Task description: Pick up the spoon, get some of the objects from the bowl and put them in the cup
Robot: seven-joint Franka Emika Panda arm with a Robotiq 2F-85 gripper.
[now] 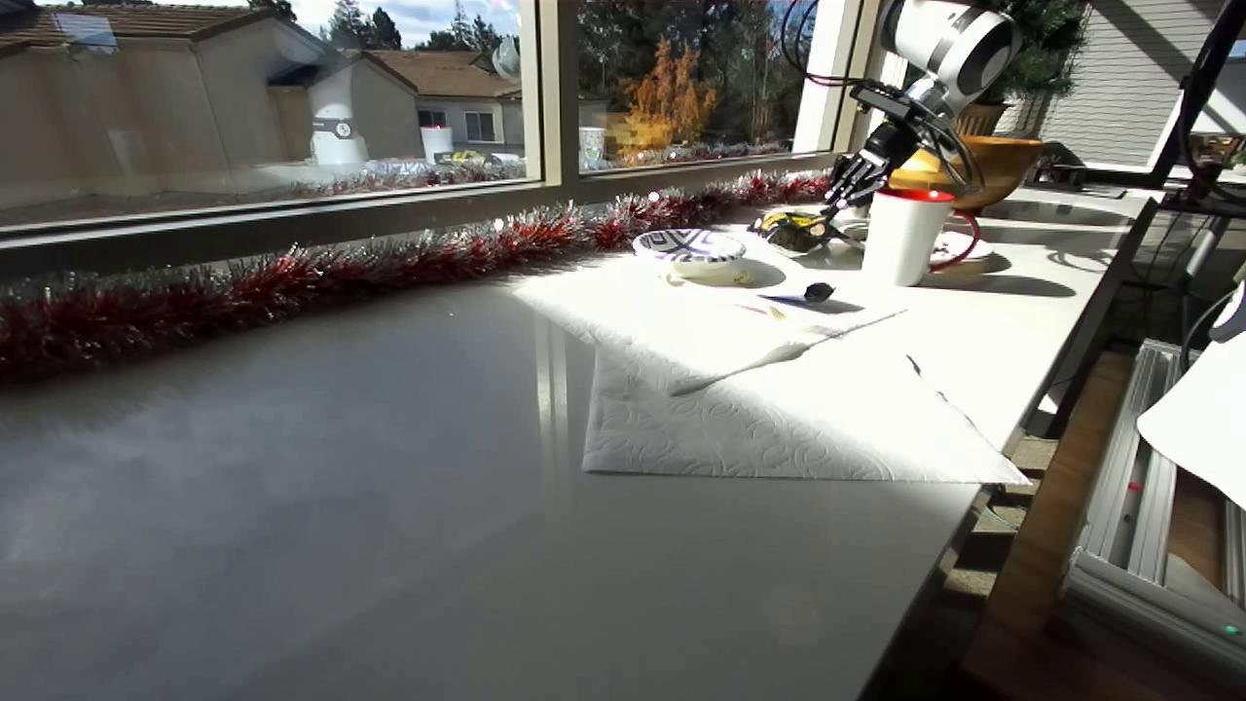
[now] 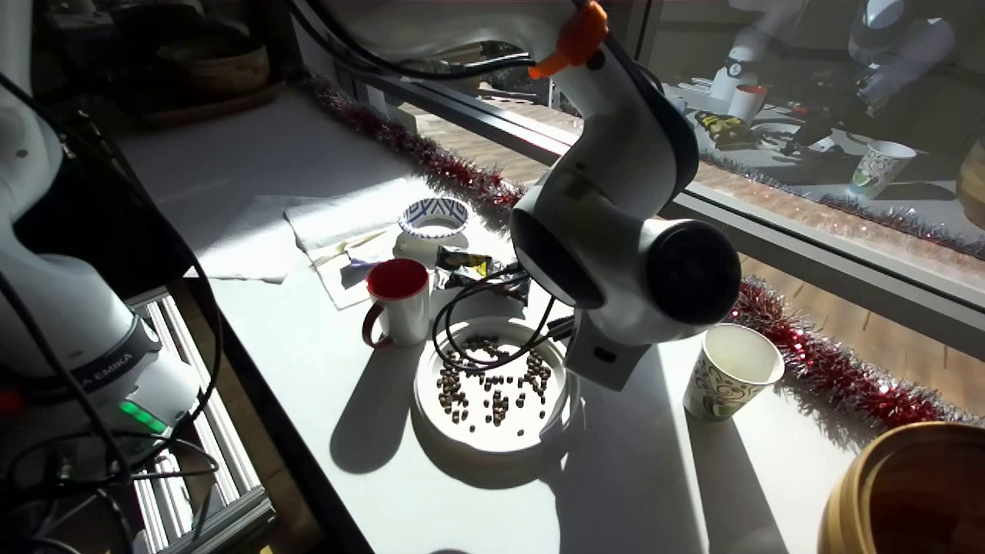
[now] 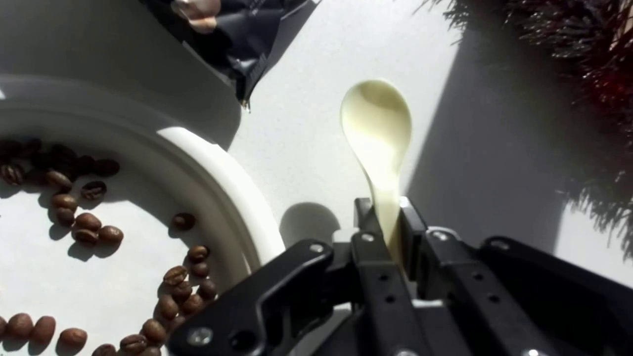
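My gripper [image 3: 384, 210] is shut on the handle of a pale cream spoon [image 3: 378, 123]. The spoon's head points away from the fingers, its hollow looks empty, and its shadow lies apart from it on the table. A shallow white dish [image 3: 247, 198] with coffee beans [image 3: 178, 291] is left of the gripper; it also shows in an exterior view [image 2: 489, 441]. The white cup with red inside shows in both exterior views [image 1: 896, 243] [image 2: 412, 315], beside the dish. The golden-brown bowl [image 1: 1012, 170] [image 2: 839, 515] stands apart; no contents are visible. The arm hides the gripper in an exterior view.
A black and yellow packet [image 2: 462, 261] [image 3: 257, 34] lies by the dish. A blue-patterned small bowl [image 1: 691, 248] [image 2: 435, 215] stands beyond it. A paper cup [image 2: 731, 377] stands near the window. Tinsel [image 1: 389, 258] runs along the window. Paper towels [image 1: 759, 419] lie on the table.
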